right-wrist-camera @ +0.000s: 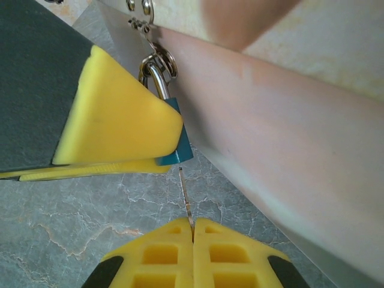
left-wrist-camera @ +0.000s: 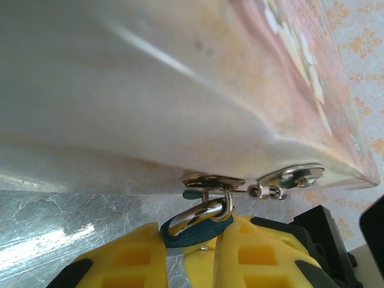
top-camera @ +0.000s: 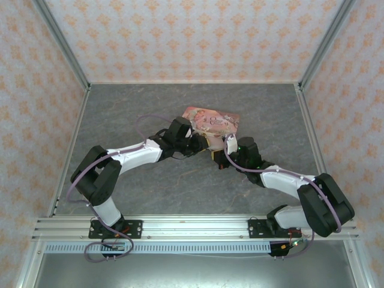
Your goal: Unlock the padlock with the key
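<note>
Right wrist: right claw (right-wrist-camera: 192, 227) tight on key (right-wrist-camera: 186, 201), left claw (left-wrist-camera: 203, 235) on padlock (right-wrist-camera: 183, 149), pink tin (right-wrist-camera: 276, 120) alongside.

My left fingers (left-wrist-camera: 129, 258) cover most of the padlock (left-wrist-camera: 193, 233); just a teal sliver and the shackle (left-wrist-camera: 198, 213) show. The key (right-wrist-camera: 186, 201) has its head buried between my right fingers (right-wrist-camera: 159, 255). Close up, the tin (left-wrist-camera: 150, 90) is blurred and runs off the left wrist view's edges.

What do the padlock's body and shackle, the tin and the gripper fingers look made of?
Padlock body: teal, matte coating, painted metal or plastic, hard to tell. Its shackle: polished metal, bright mirror highlights. Tin: printed sheet metal probably, glossy with streaked reflections. Gripper fingers: yellow matte plastic or rubber, moulded square recesses.
</note>
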Controlling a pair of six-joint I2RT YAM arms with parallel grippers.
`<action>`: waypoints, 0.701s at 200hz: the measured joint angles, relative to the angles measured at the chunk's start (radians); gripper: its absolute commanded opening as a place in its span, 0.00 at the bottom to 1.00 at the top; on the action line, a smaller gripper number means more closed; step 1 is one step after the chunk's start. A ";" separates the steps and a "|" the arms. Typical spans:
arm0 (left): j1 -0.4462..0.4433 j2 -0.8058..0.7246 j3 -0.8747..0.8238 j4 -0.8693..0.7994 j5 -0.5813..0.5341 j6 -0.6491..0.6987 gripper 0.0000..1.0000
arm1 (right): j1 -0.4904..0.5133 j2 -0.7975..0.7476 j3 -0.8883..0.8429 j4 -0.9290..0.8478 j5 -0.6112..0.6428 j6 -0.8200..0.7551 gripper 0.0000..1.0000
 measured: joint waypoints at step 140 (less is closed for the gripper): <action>0.000 0.000 0.013 -0.027 0.000 0.000 0.18 | 0.000 0.000 0.000 0.014 -0.018 0.004 0.00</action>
